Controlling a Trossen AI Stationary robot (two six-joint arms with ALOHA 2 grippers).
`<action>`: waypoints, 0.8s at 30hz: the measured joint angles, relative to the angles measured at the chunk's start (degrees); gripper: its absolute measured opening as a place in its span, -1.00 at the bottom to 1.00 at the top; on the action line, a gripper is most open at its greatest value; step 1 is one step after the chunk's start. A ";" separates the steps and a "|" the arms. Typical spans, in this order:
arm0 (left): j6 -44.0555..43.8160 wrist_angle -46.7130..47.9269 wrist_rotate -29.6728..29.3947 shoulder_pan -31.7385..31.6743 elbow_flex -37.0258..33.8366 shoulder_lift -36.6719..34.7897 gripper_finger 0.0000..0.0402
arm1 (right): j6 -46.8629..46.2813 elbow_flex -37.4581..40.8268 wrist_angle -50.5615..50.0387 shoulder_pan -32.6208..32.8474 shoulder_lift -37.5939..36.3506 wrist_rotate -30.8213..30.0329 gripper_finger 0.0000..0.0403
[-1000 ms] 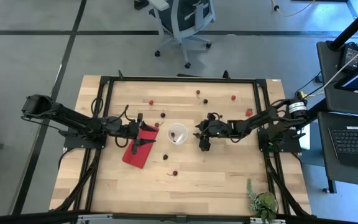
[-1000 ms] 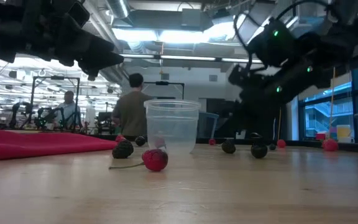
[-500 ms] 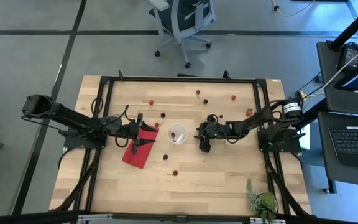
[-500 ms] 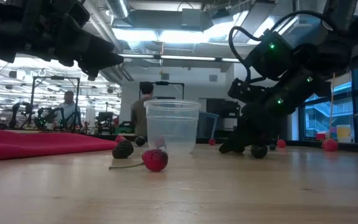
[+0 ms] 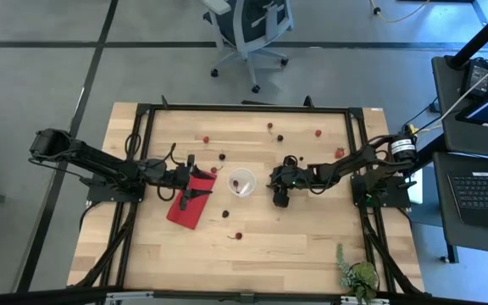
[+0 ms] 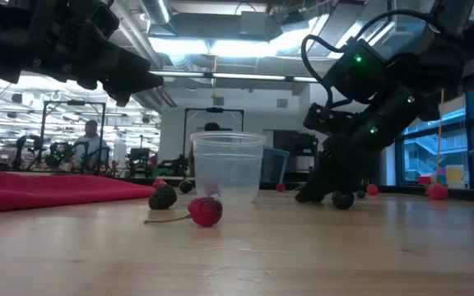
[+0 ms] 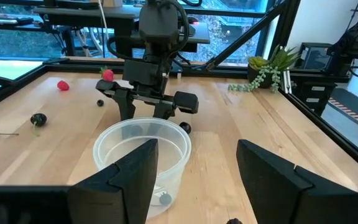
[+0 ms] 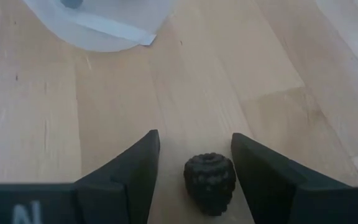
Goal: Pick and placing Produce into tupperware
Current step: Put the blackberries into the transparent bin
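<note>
The clear plastic cup (image 5: 242, 183) stands upright mid-table; it also shows in the low view (image 6: 227, 167). My right gripper (image 5: 280, 201) is open, low at the table to the cup's right. Its fingers stand on either side of a dark bumpy berry (image 8: 210, 175) that lies on the wood. My left gripper (image 5: 203, 186) is open and empty over the magenta cloth (image 5: 189, 206), left of the cup (image 7: 143, 155). Red and dark fruits lie scattered on the table, among them a red one (image 6: 206, 210) and a dark one (image 6: 163, 197) near the cup.
More fruits lie toward the far edge (image 5: 206, 139) (image 5: 318, 132) and on the near side (image 5: 238, 235). A green plant (image 5: 358, 275) stands at the near right corner. A black frame (image 5: 244, 108) rims the table. A person shows in the room behind (image 6: 91, 140).
My right gripper has come down toward the table beside the cup and now stands low over the dark berry.
</note>
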State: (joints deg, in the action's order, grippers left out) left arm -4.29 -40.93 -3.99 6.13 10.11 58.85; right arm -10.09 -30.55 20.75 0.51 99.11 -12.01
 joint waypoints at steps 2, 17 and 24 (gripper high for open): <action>0.00 0.00 0.00 0.00 0.00 0.00 0.05 | -0.15 -0.02 -0.45 0.00 -0.02 -0.02 0.02; -0.02 1.66 0.00 0.00 0.00 0.01 0.05 | -1.48 -0.06 -3.43 0.00 -0.73 -0.14 0.02; -0.02 1.90 0.00 0.00 0.00 0.02 0.05 | -2.34 0.34 -11.69 0.00 -6.18 0.09 0.02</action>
State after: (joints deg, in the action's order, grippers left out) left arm -4.32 -39.03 -3.99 6.13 10.11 58.87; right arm -12.43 -30.21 9.06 0.51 92.93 -11.92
